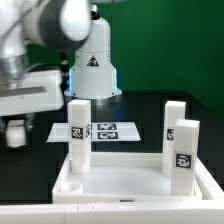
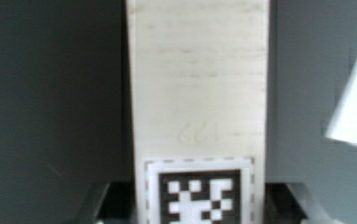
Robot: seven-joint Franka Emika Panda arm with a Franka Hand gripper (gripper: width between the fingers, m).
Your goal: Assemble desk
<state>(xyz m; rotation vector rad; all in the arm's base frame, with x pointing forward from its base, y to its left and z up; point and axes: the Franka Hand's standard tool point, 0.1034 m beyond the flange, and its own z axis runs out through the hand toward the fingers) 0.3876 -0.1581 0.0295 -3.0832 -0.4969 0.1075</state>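
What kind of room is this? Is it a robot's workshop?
Probably a robot test lab: a big white robot arm over a black table, white plastic desk legs bearing black-and-white square tags, and a flat marker board for cameras.

White rimmed desk panel (image 1: 120, 186) lies flat in front. Three tagged block legs stand upright in it: back left leg (image 1: 79, 132) (image 2: 196, 100), back right leg (image 1: 174, 123), front right leg (image 1: 184, 155).

Exterior view: the white frame in front of the desk panel (image 1: 110, 185) is cut off by the lower edge; the gripper lies at the left edge. Wrist view: one leg (image 2: 196, 90) is blurred and cropped at both ends; its tag (image 2: 200, 193) is cut off.
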